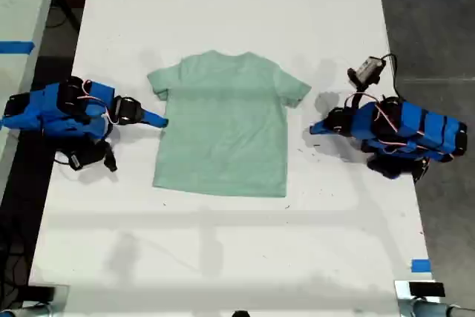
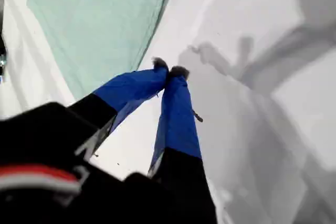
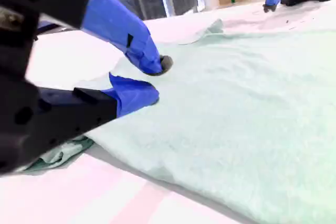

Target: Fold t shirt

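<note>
The pale mint-green t shirt (image 1: 223,131) lies flat on the white table (image 1: 223,257), neck toward the far edge, both short sleeves spread. My first gripper (image 1: 315,129) is at the exterior view's right, a little off the shirt's side edge. Its blue fingertips meet over bare table in the first wrist view, so my first gripper (image 2: 169,69) is shut on nothing, with the t shirt (image 2: 100,19) beside it. My second gripper (image 1: 161,120), at the exterior view's left, reaches the shirt's other side just below the sleeve. My second gripper (image 3: 152,81) is open, its jaws slightly apart above the t shirt (image 3: 236,103).
The table's side edges run close behind both arm bases. A small blue tape mark (image 1: 420,265) sits near the table's near corner at the exterior view's right. Dark floor (image 1: 430,20) lies beyond that side. Another table with blue tape (image 1: 15,47) stands at the exterior view's left.
</note>
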You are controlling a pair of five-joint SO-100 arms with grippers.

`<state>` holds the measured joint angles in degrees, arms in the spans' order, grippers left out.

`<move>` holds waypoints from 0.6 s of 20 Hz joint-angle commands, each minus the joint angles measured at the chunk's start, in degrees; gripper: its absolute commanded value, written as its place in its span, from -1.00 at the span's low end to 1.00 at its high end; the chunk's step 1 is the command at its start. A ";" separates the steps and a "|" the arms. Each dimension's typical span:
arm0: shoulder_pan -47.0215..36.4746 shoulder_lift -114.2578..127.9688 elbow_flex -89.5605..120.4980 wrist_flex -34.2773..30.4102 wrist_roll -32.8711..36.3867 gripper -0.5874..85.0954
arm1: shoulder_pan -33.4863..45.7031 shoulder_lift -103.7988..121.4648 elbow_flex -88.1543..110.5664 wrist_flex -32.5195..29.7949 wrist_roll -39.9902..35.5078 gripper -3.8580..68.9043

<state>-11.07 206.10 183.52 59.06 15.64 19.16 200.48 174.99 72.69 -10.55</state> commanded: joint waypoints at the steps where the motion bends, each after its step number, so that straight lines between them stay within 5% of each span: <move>1: 0.18 0.35 0.26 0.09 0.26 -0.87 | -0.53 0.53 2.64 -0.26 1.58 -0.86; 5: 0.09 0.35 0.26 0.09 0.26 -0.87 | 10.90 -7.21 -12.13 2.64 -8.26 -0.81; 8: 0.18 0.35 0.26 0.09 0.26 -0.87 | 22.15 -38.58 -30.15 -1.49 -19.78 -0.33; 12: 0.18 0.35 0.26 0.09 0.26 -0.87 | 28.92 -70.22 -48.08 -7.91 -26.54 -0.19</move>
<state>-11.07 206.10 183.52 59.06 15.64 44.38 144.05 136.85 67.76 -33.57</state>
